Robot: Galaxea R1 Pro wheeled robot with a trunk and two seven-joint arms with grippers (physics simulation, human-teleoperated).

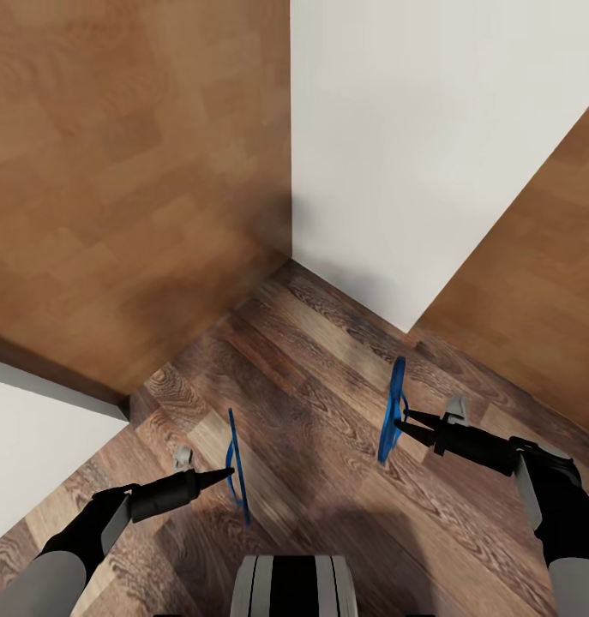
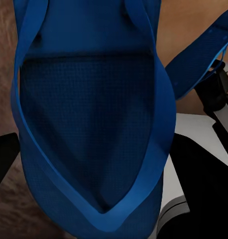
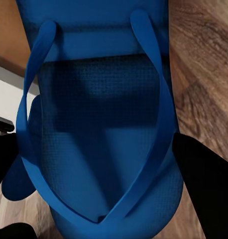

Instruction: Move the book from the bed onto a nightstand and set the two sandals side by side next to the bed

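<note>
Blue sandals: one in left pincer (image 1: 228, 472), other (image 1: 393, 422) in right pincer (image 1: 403, 418), w/ wood floor (image 1: 320, 368) below.

In both wrist views, the nearer sandal (image 2: 89, 124) (image 3: 99, 129) is cut off by the picture's edges, heel and toe ends out of frame. Each sole hides its end effector's grip (only dark finger (image 3: 206, 189) edges show beside it). In the head view both arms run off the lower edge.
</note>
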